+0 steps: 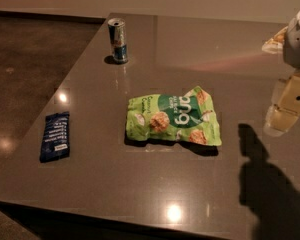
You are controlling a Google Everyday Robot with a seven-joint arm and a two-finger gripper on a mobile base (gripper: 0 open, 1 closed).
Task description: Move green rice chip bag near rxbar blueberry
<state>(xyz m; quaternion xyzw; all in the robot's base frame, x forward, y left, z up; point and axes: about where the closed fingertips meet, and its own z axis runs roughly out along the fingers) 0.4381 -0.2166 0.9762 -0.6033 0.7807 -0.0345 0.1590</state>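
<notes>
The green rice chip bag (173,116) lies flat in the middle of the dark table (140,179), light green with a dark green band and tan chip pictures. The rxbar blueberry (55,136), a small dark-blue bar with white text, lies near the table's left edge, well to the left of the bag. My gripper (286,111) hangs above the table at the right edge of the view, to the right of the bag and apart from it, with nothing seen in it. Its shadow falls on the table below it.
A blue-silver drink can (118,40) stands upright at the back left of the table. The table's left edge runs diagonally beside the dark floor (25,69). The front edge is near the bottom of the view.
</notes>
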